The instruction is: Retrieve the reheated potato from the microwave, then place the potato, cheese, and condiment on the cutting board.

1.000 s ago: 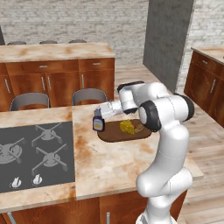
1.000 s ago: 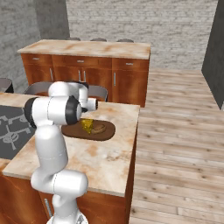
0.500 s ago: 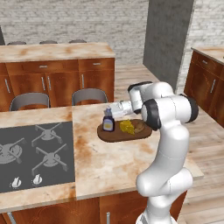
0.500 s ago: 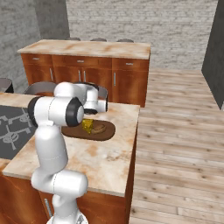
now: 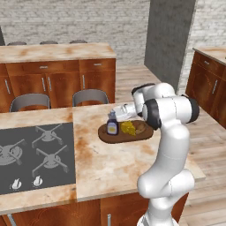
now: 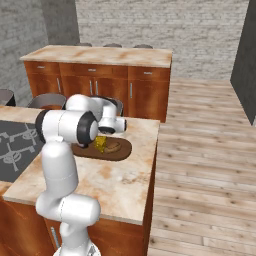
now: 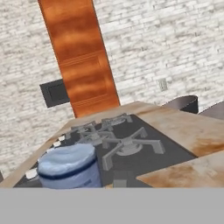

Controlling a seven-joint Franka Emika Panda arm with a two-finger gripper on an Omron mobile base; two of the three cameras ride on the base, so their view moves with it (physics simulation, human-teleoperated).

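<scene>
1. Brown sauce bottle (image 5: 112, 128) is held upright just above the left end of the cutting board (image 5: 145, 133), the end towards the hob (image 5: 31, 156). The gripper (image 5: 115, 112) sits at its neck, reaching in sideways from the arm's side, so the bottle is directly at the fingers and its long axis runs up and down.
2. Its jaws are drawn in as far as the bottle lets them, apparently clamped on the bottle's neck; the bluish cap (image 7: 68, 167) shows right at the bottom of the hand view.
3. Yellow cheese (image 5: 128, 128) lies on the board just beside the bottle, and the potato (image 5: 140, 127) sits next to it on the far side from the bottle, also on the board.
4. Judging by this, only the cheese and potato are on the board, and the coming move is to lower the bottle further onto the board without tipping it.
5. Hard to make out:
   - the fingertips themselves are hidden against the bottle;
   - in the right base view the arm covers the bottle, leaving the cheese (image 6: 101, 144) and board (image 6: 123, 149) in sight.
</scene>
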